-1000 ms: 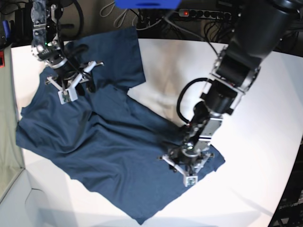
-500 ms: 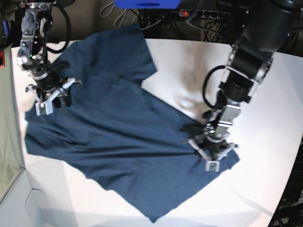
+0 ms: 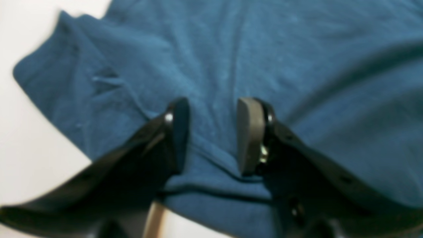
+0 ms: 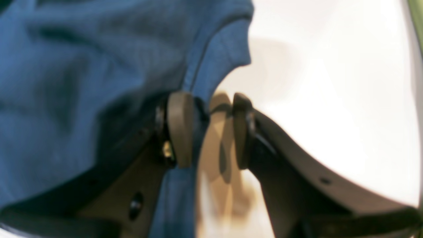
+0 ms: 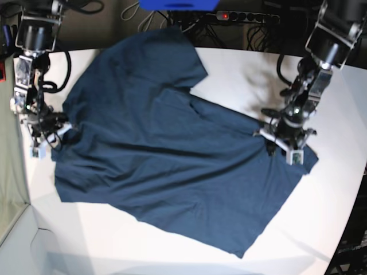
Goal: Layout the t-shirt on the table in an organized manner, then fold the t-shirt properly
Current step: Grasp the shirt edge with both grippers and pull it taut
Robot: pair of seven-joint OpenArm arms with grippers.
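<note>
The dark navy t-shirt [image 5: 160, 154] lies spread nearly flat across the white table [image 5: 229, 74]. My left gripper [image 5: 284, 146] rests on the shirt's right corner. In the left wrist view [image 3: 211, 132] its jaws stand apart over the fabric [image 3: 297, 66], with a small fold between them. My right gripper [image 5: 49, 140] is at the shirt's left edge, near the table's left side. In the right wrist view [image 4: 211, 129] its jaws stand apart. The shirt's edge [image 4: 66, 66] runs along one pad [image 4: 180, 129], and bare table [image 4: 330, 82] shows in the gap.
A power strip [image 5: 246, 16], cables and a blue object [image 5: 178, 4] lie beyond the table's far edge. The curved table edge [image 5: 350, 223] runs down the right side. A grey-green surface [image 5: 8, 189] borders the left edge.
Both grippers moved outward, the left one to the right and back, the right one to the left edge. The shirt stretched wider and flatter between them.
</note>
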